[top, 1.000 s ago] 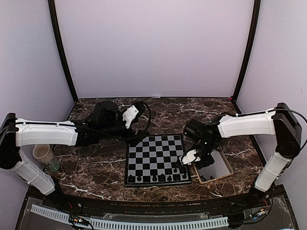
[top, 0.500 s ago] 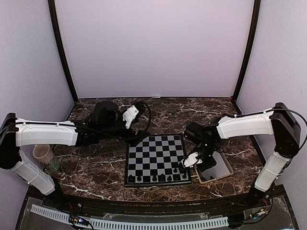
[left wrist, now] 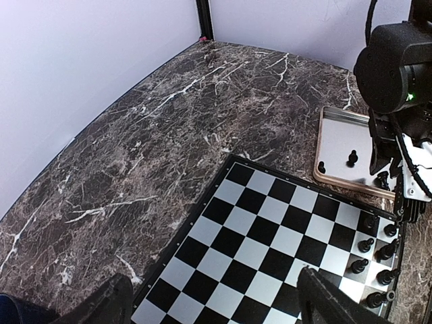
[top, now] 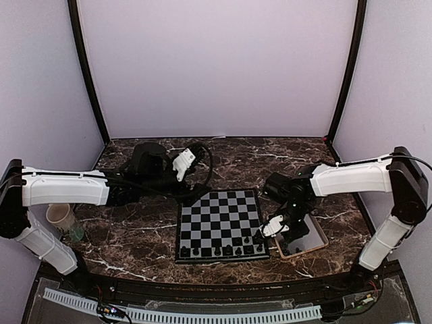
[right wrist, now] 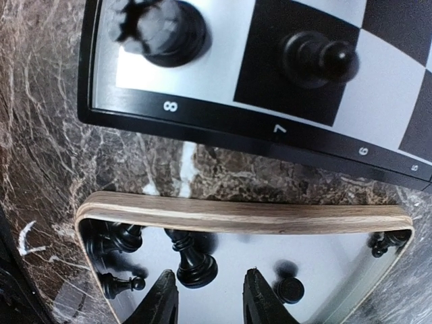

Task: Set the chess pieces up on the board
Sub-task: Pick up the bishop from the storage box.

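Note:
The board (top: 217, 219) lies in the middle of the table, with several dark chess pieces (top: 223, 251) along its near row and right corner. More chess pieces (right wrist: 115, 239) lie in the tan-rimmed tray (right wrist: 236, 214) just right of the board. My right gripper (right wrist: 210, 300) hangs open low over the tray, nothing between its fingers. A toppled piece (right wrist: 192, 263) lies just ahead of the left finger. A rook (right wrist: 158, 30) and a pawn (right wrist: 317, 57) stand on the board's corner squares. My left gripper (left wrist: 216, 310) hovers open above the board's far left side, holding nothing.
A pale cup (top: 62, 216) stands at the table's left edge under the left arm. The right arm's wrist (left wrist: 395, 61) looms over the tray (left wrist: 317, 145). Dark marble table (top: 135, 236) surrounds the board; walls close in the back and sides.
My right gripper has shifted right, from the board's right corner to over the tray. The left arm has not moved.

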Robot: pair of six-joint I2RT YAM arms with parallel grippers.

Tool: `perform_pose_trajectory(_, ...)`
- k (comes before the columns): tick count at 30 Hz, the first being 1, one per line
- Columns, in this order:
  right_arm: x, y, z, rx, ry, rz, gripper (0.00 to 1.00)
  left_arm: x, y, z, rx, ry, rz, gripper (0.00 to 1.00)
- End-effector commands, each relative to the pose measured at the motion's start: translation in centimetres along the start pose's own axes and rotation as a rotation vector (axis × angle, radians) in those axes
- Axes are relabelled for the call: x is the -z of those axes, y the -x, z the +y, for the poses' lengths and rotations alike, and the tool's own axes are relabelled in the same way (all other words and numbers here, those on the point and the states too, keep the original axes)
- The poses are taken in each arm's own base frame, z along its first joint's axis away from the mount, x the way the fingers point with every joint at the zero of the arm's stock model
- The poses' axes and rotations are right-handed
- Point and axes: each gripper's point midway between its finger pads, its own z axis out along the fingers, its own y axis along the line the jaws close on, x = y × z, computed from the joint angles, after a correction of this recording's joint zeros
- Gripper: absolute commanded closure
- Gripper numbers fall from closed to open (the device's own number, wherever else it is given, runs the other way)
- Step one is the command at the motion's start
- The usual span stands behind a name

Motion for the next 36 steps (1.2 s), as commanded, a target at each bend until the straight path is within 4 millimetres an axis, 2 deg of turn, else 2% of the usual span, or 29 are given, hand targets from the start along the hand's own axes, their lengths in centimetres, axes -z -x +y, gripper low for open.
perform_pose_trajectory(1, -1.0, -0.2, 0.8, -0.008, 0.018, 0.013, 0.66, 0.2, 1.3, -0.1, 0.0, -0.013, -0.023, 0.14)
perform_pose_trajectory(13, -1.7, -0.3, 2.0, -0.031, 0.055, -0.007, 0.72, 0.1, 1.3, -0.2, 0.002, -0.019, -0.021, 0.14)
perform_pose_trajectory(22, -2.6, -0.2, 2.0, -0.071, 0.027, -0.028, 0.74, 0.0, 1.2, -0.2, 0.004, -0.019, -0.017, 0.14)
perform_pose_trajectory(28, -2.6, -0.6, 2.4, -0.084, 0.033, -0.022, 0.81, -0.1, 1.1, -0.3, 0.006, -0.021, -0.015, 0.14)
perform_pose_trajectory(32, -0.4, -0.3, 1.7, -0.121, -0.007, -0.09, 0.83, -0.2, 1.1, -0.1, 0.025, -0.012, -0.013, 0.14)
perform_pose_trajectory(36, 3.1, 0.2, -0.6, -0.22, -0.059, -0.221, 0.84, -0.5, 1.4, 0.6, 0.099, 0.026, -0.02, 0.17)
